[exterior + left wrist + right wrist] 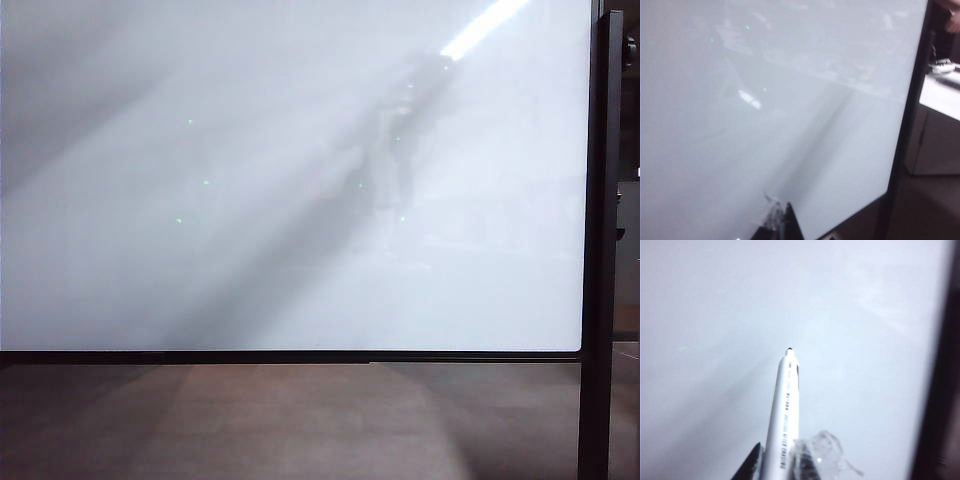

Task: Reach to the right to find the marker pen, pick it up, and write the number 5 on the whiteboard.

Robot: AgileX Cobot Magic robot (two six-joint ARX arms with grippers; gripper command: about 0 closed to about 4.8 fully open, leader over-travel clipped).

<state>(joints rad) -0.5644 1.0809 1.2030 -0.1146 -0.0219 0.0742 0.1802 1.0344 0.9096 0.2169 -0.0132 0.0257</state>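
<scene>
While neither hand shows outside, right hand (pixel 782 467) grips marker pen (pixel 785 410) — left hand's (pixel 777 225) shut, empty.

Looks like an office or lab room: big freestanding whiteboard (pixel 250 200) w/ thin black frame on a dark post (pixel 598 300), brownish floor (pixel 300 420), white cabinet (pixel 940 135) beside it.

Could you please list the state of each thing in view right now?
Whiteboard: upright, blank, no 5 written yet.
Pen: uncapped, held, tip pointing at the board, not seen touching.
Right claw: shut on the pen.
Left claw: only its tips show near the board's lower edge; shut, empty.
</scene>
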